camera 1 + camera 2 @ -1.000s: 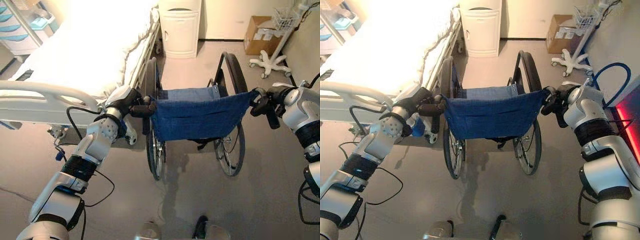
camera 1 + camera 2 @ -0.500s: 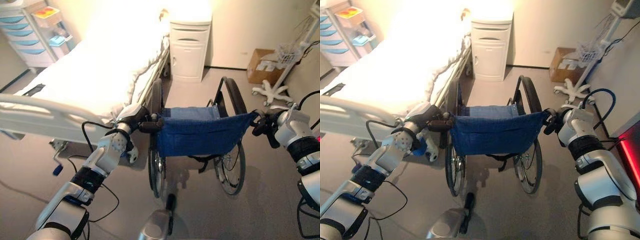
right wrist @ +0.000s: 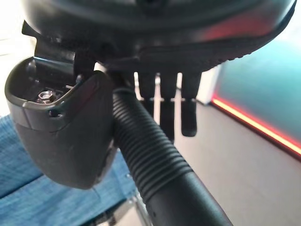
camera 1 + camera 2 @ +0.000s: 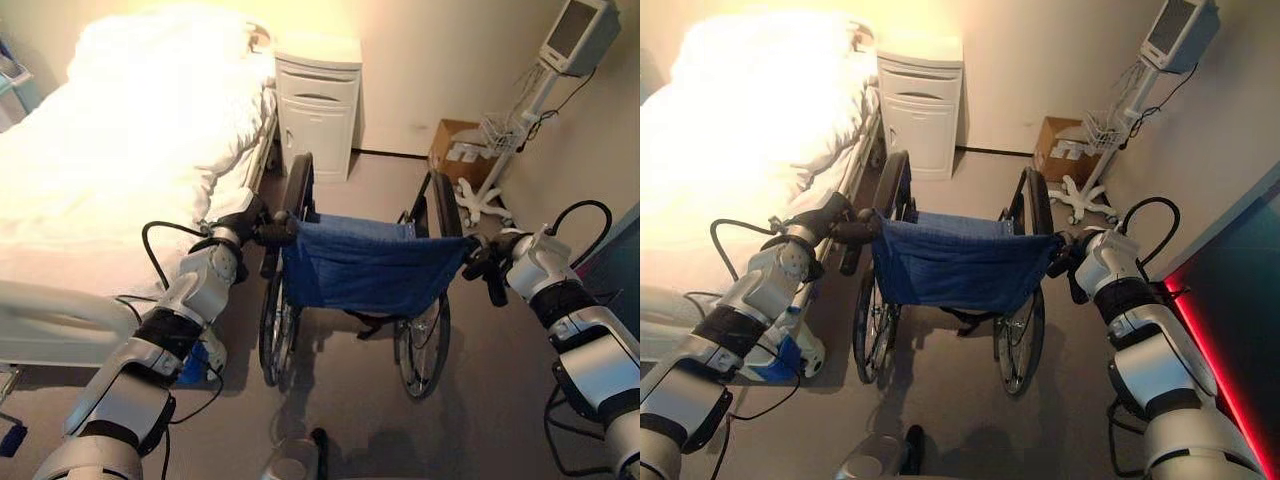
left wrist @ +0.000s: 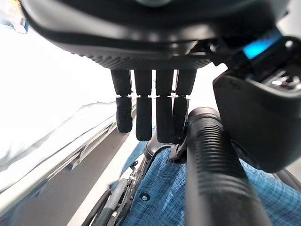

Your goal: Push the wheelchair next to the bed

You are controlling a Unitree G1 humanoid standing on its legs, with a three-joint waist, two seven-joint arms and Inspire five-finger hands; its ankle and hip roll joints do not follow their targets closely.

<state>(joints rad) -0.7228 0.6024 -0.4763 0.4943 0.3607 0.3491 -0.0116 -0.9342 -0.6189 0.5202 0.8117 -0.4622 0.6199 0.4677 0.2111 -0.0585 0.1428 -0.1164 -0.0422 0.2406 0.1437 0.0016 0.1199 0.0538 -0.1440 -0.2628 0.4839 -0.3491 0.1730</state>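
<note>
The wheelchair (image 4: 360,275), with a blue cloth back and black wheels, stands close beside the white bed (image 4: 120,150), its left wheel near the bed frame. My left hand (image 4: 250,225) is at the left push handle (image 5: 211,169). That ribbed grip lies between the thumb and the fingers (image 5: 143,117). My right hand (image 4: 497,262) is at the right push handle (image 3: 150,155) in the same way. Each hand wraps its handle.
A white bedside cabinet (image 4: 315,90) stands against the far wall ahead of the wheelchair. A cardboard box (image 4: 452,150) and a wheeled monitor stand (image 4: 480,205) sit to the far right. A dark panel with a red strip (image 4: 1230,330) borders the right side.
The whole view has shifted as the camera moved forward. The wheelchair has rolled farther along the bed's side toward the cabinet. Both hands stay at the handles.
</note>
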